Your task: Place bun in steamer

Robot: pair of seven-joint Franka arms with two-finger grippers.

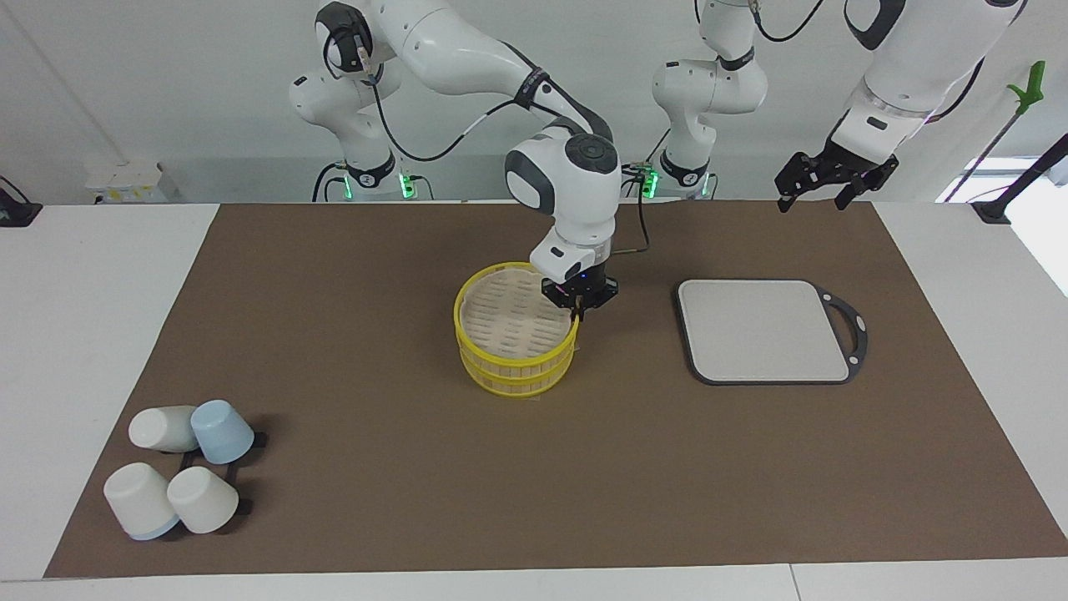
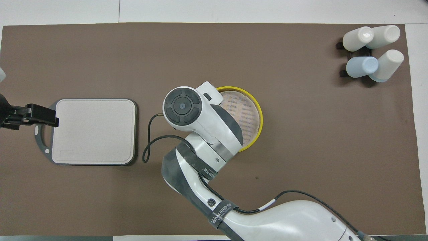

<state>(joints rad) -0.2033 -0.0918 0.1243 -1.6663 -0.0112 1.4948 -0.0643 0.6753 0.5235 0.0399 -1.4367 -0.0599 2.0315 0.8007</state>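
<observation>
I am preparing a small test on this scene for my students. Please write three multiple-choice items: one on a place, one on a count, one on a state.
1. Where is the right pincer?
A. At the rim of the steamer
B. Over the grey board
C. Raised beside its own base

2. How many cups are on the table?
A. Two
B. Four
C. Six

3. In what state is the left pincer?
A. Shut on a bun
B. Shut on the board's handle
C. Open, holding nothing

Key:
1 A, because the facing view shows it down at the yellow rim, on the side toward the left arm's end.
2 B, because three white cups and one blue cup are grouped together.
3 C, because its fingers are spread in the air with nothing between them.
</observation>
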